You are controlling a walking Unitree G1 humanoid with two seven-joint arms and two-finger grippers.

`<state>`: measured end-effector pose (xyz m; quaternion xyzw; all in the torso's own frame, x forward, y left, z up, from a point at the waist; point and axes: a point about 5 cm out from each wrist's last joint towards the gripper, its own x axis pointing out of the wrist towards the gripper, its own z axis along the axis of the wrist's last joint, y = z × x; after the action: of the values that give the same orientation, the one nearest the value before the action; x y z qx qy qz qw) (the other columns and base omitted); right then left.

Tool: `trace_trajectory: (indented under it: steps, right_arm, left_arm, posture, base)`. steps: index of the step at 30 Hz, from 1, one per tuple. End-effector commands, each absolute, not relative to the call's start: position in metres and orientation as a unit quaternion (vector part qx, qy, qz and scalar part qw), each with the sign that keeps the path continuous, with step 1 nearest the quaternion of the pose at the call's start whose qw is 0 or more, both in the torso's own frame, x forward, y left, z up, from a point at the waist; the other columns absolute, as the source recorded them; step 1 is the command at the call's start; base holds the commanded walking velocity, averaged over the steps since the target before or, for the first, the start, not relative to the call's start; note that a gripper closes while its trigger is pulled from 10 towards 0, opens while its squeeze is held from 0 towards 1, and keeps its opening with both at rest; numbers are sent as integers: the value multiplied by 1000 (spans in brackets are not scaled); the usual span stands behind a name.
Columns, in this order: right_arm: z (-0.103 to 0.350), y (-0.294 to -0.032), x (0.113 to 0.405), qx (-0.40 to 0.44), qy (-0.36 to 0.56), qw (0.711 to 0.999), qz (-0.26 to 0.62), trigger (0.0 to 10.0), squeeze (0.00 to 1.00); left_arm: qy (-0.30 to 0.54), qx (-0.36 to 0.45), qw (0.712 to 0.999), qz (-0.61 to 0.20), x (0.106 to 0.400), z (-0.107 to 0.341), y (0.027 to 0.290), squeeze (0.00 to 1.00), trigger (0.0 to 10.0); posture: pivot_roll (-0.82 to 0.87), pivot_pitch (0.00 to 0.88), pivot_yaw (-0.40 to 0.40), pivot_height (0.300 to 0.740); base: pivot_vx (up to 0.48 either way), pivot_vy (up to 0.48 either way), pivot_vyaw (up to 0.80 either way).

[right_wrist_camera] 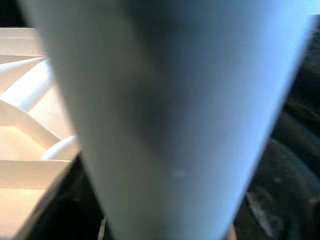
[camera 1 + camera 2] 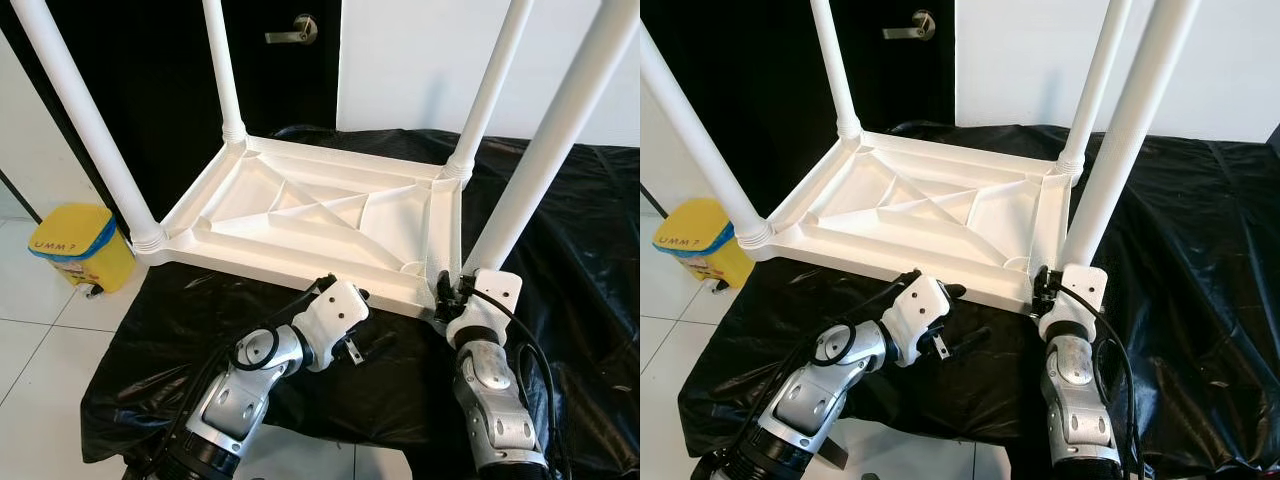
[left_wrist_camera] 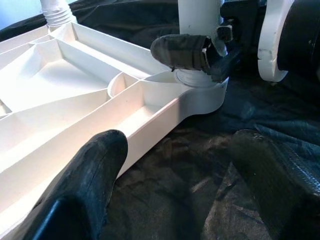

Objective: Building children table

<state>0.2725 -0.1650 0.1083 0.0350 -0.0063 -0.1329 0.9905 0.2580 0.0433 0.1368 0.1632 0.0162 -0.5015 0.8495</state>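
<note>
A white plastic children's table [image 2: 300, 210] lies upside down on a black cloth, its four white legs pointing up. My right gripper [image 2: 449, 294] is at the base of the near right leg [image 2: 540, 170], shut around it; one of its black fingers [image 3: 182, 51] wraps the leg just above the socket. The leg [image 1: 170, 115] looms very close and blurred in the right wrist view. My left gripper [image 2: 365, 320] hovers over the cloth just in front of the table's near edge [image 3: 150, 125]. It is open, its fingers wide apart with nothing between them.
The black cloth [image 2: 560, 230] covers the low platform under the table and hangs over its front edge. A yellow bin [image 2: 80, 245] stands on the tiled floor at the left. Behind are a dark door with a lever handle [image 2: 295, 32] and a white wall.
</note>
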Motion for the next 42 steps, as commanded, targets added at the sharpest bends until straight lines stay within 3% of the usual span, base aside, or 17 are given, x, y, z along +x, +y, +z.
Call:
trace_trajectory:
  steps: [1, 2, 11, 21, 22, 23, 24, 33, 34, 42]
  right_arm:
    - [105, -167, 271, 40, 3, 991, -130, 10000, 1000]
    - [109, -168, 272, 41, -8, 993, -109, 10000, 0]
    - [124, -182, 275, 5, -39, 998, 41, 10000, 0]
    - [126, -199, 281, -45, -11, 976, 212, 10000, 0]
    - [125, -200, 281, -47, -5, 975, 217, 4118, 0]
    - [125, -200, 281, -47, -5, 975, 217, 4118, 0]
    - [123, -202, 281, -49, 0, 974, 222, 0, 0]
    - [110, -204, 272, -29, 24, 974, 225, 0, 0]
    - [105, -201, 268, -12, 29, 977, 212, 10000, 0]
    - [103, -195, 264, 3, 17, 989, 150, 10000, 0]
  left_arm:
    - [16, 165, 867, -470, 260, 137, 45, 0, 10000]
    - [15, 164, 867, -470, 260, 137, 44, 0, 10000]
    - [15, 156, 867, -473, 257, 137, 39, 0, 10000]
    - [20, 159, 864, -478, 256, 136, 42, 0, 10000]
    - [21, 160, 864, -477, 256, 137, 43, 0, 10000]
    - [21, 160, 864, -477, 256, 137, 43, 0, 10000]
    - [20, 161, 864, -477, 256, 137, 44, 0, 10000]
    - [19, 165, 863, -478, 256, 138, 45, 0, 10000]
    - [20, 163, 863, -477, 256, 138, 45, 0, 10000]
    - [20, 160, 863, -479, 255, 137, 41, 0, 10000]
  posture:
    - [-109, 49, -27, 740]
    - [-113, 55, -27, 740]
    - [-134, 80, -31, 740]
    - [-129, 96, -9, 740]
    - [-126, 102, -2, 740]
    - [-126, 102, -2, 740]
    - [-125, 102, 1, 740]
    - [-118, 107, 2, 740]
    - [-122, 115, 0, 740]
    - [-134, 110, -15, 740]
  base:
    - [0, 0, 0]
    - [0, 0, 0]
    - [0, 0, 0]
    - [0, 0, 0]
    - [0, 0, 0]
    - [0, 0, 0]
    - [0, 0, 0]
    - [0, 0, 0]
    - [0, 0, 0]
    - [0, 0, 0]
